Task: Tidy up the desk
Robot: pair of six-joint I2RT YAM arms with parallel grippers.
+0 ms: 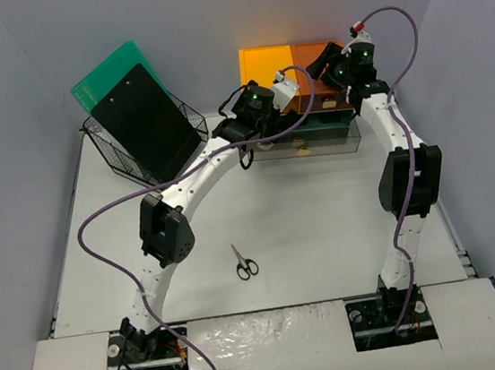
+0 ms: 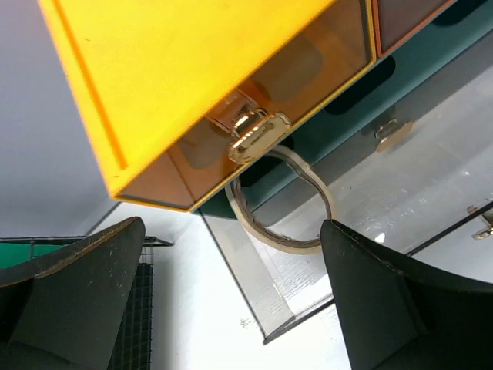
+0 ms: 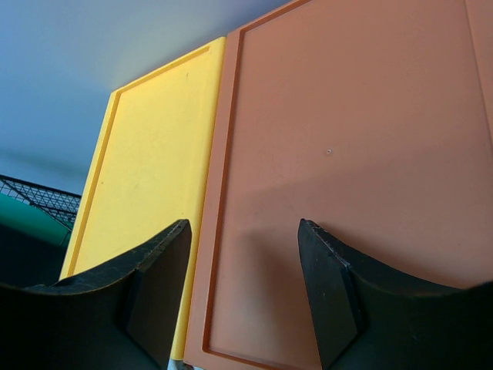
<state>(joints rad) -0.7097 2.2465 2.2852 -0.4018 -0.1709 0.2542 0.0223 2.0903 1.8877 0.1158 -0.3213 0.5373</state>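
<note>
The white desk (image 1: 306, 223) holds a drawer unit (image 1: 300, 97) at the back, with a yellow top (image 3: 146, 169) and an orange top (image 3: 347, 154). Its clear bottom drawer (image 2: 308, 285) is pulled open, and a roll of tape (image 2: 281, 204) lies inside. My left gripper (image 1: 246, 155) is open and empty at the unit's front left corner, just in front of the open drawer (image 2: 231, 308). My right gripper (image 1: 327, 63) is open and empty, hovering over the orange top. Black scissors (image 1: 246, 265) lie on the desk between the arms.
A black wire basket (image 1: 113, 156) at the back left holds a green board (image 1: 112, 75) and a black clipboard (image 1: 145, 125). The yellow drawer front has a gold handle (image 2: 258, 132). Grey walls close in the desk on three sides.
</note>
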